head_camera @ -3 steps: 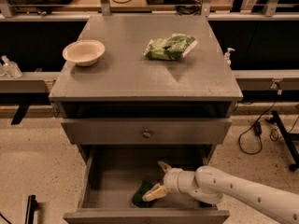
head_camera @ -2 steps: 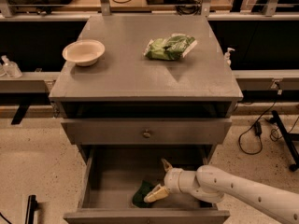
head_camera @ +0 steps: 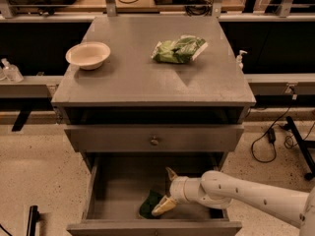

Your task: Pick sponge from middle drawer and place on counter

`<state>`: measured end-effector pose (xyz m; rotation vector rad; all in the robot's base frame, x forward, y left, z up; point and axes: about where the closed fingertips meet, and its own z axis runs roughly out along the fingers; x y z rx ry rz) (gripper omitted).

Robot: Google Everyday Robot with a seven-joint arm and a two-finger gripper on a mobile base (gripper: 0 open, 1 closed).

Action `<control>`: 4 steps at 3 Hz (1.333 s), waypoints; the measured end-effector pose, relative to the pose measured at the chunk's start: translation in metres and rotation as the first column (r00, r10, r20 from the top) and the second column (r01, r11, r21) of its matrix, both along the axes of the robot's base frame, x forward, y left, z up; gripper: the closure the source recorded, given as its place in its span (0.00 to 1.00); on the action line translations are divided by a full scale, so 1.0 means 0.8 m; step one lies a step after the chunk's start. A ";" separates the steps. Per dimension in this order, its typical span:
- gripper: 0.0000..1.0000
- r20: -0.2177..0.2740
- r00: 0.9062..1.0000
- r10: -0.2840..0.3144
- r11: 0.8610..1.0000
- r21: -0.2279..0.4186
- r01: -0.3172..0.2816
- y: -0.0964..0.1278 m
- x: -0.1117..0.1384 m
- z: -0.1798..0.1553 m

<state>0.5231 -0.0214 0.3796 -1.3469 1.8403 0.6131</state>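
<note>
The sponge [head_camera: 148,204], dark green face up, lies on the floor of the open middle drawer [head_camera: 120,188], near its front edge. My gripper [head_camera: 166,191] is inside the drawer, just right of the sponge, and open. Its upper finger [head_camera: 171,173] points up and left. Its lower finger [head_camera: 162,208] rests at the sponge's right edge. The white arm comes in from the lower right. The counter [head_camera: 142,80] is the grey cabinet top above.
A white bowl [head_camera: 88,55] sits at the counter's left and a crinkly green bag [head_camera: 178,49] at its back right. A shut drawer front with a round knob [head_camera: 154,141] is above the open drawer. Cables lie on the floor at right.
The gripper has shifted only slightly inside the drawer and stays open beside the sponge. The sponge has not moved.
</note>
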 end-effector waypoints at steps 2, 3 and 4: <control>0.17 0.019 1.000 0.023 1.000 -0.009 -0.023 0.013 0.009 -0.011; 0.40 0.013 1.000 0.018 1.000 -0.014 -0.018 0.016 0.013 -0.018; 0.46 0.010 1.000 0.011 1.000 -0.015 -0.011 0.015 0.016 -0.021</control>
